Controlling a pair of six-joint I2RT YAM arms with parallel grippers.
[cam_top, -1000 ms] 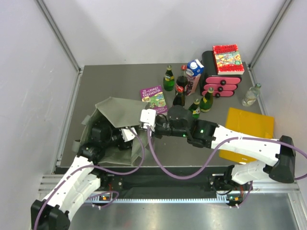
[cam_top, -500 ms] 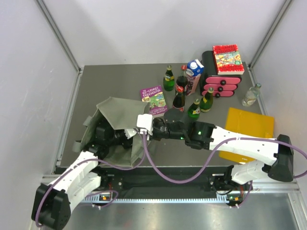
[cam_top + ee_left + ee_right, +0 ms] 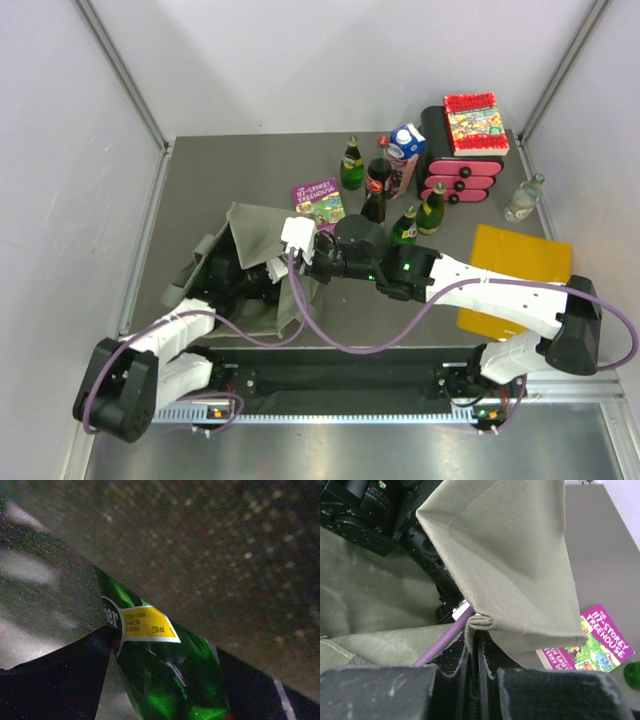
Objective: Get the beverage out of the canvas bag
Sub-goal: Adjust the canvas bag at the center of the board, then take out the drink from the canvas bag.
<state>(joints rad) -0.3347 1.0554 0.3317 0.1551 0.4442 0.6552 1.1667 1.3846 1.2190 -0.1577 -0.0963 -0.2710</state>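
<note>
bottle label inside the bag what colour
Yellow label on a green bottle, clearest in the left wrist view.

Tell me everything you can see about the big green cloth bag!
The canvas bag is a big, floppy tote of olive grey-green woven cloth with stitched seams. It lies slumped on the dark table, beside the purple book, its mouth lifted open. The right end effector pinches a fold of its rim, holding that side up like a tent. The left arm reaches inside, where a green glass bottle lies. A strap pokes out at its left edge.
</note>
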